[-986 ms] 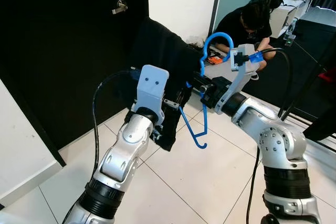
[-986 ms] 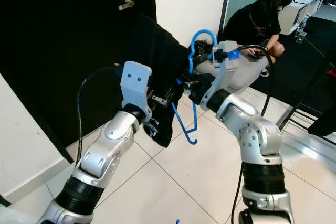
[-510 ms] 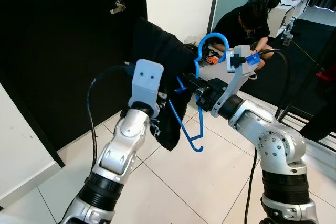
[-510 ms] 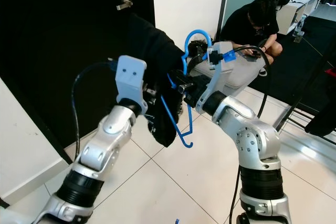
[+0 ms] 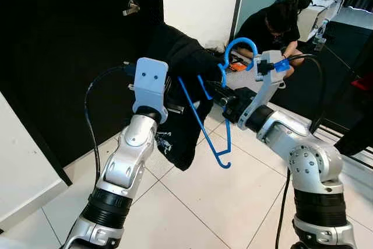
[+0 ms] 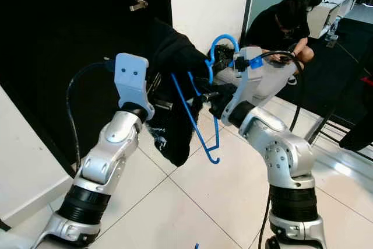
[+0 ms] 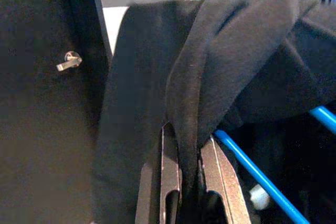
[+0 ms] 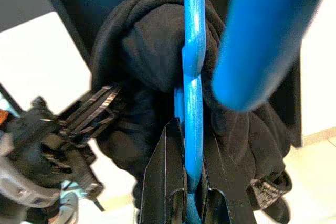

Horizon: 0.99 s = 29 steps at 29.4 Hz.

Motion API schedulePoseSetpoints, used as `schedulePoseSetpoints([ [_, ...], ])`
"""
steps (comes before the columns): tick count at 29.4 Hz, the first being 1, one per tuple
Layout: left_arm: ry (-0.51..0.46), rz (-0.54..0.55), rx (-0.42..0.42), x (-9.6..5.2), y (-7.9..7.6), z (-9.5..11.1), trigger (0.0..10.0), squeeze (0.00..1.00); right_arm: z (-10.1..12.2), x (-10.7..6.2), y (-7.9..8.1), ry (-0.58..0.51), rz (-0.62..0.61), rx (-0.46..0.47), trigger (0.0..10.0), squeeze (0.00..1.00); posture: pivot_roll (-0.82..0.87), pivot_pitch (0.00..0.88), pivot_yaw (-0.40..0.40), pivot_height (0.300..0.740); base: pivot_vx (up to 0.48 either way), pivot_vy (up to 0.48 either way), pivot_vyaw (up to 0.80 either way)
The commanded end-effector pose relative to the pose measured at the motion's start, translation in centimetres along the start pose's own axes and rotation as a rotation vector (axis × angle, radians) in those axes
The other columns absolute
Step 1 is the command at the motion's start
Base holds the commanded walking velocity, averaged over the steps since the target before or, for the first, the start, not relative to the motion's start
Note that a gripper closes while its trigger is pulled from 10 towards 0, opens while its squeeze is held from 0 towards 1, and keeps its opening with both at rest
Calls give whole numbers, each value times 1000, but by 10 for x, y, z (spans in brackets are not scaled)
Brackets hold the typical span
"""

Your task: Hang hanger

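We see the blue hanger (image 5: 205, 122) held up in mid-air between our 2 arms, above the tiled floor (image 5: 233, 202). Our right gripper (image 8: 185, 192) is clenched on its stem below the hook. Our left gripper (image 7: 190, 182) pinches a fold of the black garment (image 5: 180, 86) draped beside the hanger. A person (image 5: 268, 24) crouches behind.
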<state>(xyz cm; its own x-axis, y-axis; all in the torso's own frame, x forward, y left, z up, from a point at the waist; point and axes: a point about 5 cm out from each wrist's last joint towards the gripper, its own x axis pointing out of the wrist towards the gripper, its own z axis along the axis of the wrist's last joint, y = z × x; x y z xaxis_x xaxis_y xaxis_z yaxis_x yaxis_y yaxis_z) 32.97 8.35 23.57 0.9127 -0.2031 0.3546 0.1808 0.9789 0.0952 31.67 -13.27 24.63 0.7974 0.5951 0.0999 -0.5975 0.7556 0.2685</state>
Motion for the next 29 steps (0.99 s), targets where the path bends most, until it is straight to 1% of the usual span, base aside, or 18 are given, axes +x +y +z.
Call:
schedulePoseSetpoints([
  [1, -35, 9, 13, 1, 3, 7, 0, 0, 7, -3, -9, -35, -60, -10, 10000, 0, -6, 0, -23, 740, 0, 0, 0],
  [3, -32, 14, 6, 0, 7, 7, 0, 0, 9, -4, -19, -51, -135, -1, 10000, 0, -6, 0, -22, 740, 0, 0, 0],
  [4, -32, 14, 6, 0, 7, 7, 0, 0, 9, -4, -19, -51, -135, -1, 10000, 0, -6, 0, -22, 740, 0, 0, 0],
  [6, -18, 32, -3, -2, 15, 6, 0, 0, 11, -7, -32, -64, -223, 13, 10000, 0, -4, 0, -23, 740, 0, 0, 0],
  [7, -18, 32, -3, -2, 15, 6, 0, 0, 11, -7, -32, -64, -223, 13, 10000, 0, -4, 0, -23, 740, 0, 0, 0],
  [9, -3, 49, -5, -3, 24, 4, 0, 0, 10, -9, -43, -65, -304, 26, 10000, 0, 1, 0, -26, 740, 0, 0, 0],
  [10, -3, 49, -5, -3, 24, 4, 0, 0, 10, -9, -43, -65, -304, 26, 10000, 0, 1, 0, -26, 740, 0, 0, 0],
  [12, 5, 69, 14, -2, 35, 2, 0, 0, 8, -13, -54, -62, -375, 41, 10000, 0, 4, 0, -29, 740, 0, 0, 0],
  [13, 5, 69, 14, -2, 35, 2, 0, 0, 8, -13, -54, -62, -375, 41, 10000, 0, 4, 0, -29, 740, 0, 0, 0],
  [14, 6, 81, 23, -1, 41, 1, 0, 0, 7, -14, -58, -62, -401, 48, 10000, 0, 3, 0, -29, 740, 0, 0, 0],
  [15, 6, 81, 23, -1, 41, 1, 0, 0, 7, -14, -58, -62, -401, 48, 10000, 0, 3, 0, -29, 740, 0, 0, 0],
  [16, 9, 105, 25, 0, 49, 1, 0, 0, 8, -16, -62, -68, -434, 64, 10000, 0, -2, 0, -25, 740, 0, 0, 0],
  [17, 9, 105, 25, 0, 49, 1, 0, 0, 8, -16, -62, -68, -434, 64, 10000, 0, -2, 0, -25, 740, 0, 0, 0],
  [19, 37, 146, 13, 0, 62, -4, 0, 0, 8, -20, -71, -78, -518, 93, 10000, 0, -4, 0, -25, 740, 0, 0, 0],
  [22, 50, 156, 8, -1, 65, -7, 0, 0, 7, -21, -74, -77, -545, 100, 10000, 0, -4, 0, -25, 740, 0, 0, 0],
  [25, 110, 181, -1, -8, 67, -20, 0, 0, 1, -25, -82, -58, -635, 130, 10000, 0, -3, 0, -26, 740, 0, 0, 0],
  [26, 110, 181, -1, -8, 67, -20, 0, 0, 1, -25, -82, -58, -635, 130, 10000, 0, -3, 0, -26, 740, 0, 0, 0],
  [29, 157, 213, -34, -12, 67, -29, 0, 0, -6, -26, -85, -37, -685, 142, 10000, 0, -1, 0, -25, 740, 0, 0, 0],
])
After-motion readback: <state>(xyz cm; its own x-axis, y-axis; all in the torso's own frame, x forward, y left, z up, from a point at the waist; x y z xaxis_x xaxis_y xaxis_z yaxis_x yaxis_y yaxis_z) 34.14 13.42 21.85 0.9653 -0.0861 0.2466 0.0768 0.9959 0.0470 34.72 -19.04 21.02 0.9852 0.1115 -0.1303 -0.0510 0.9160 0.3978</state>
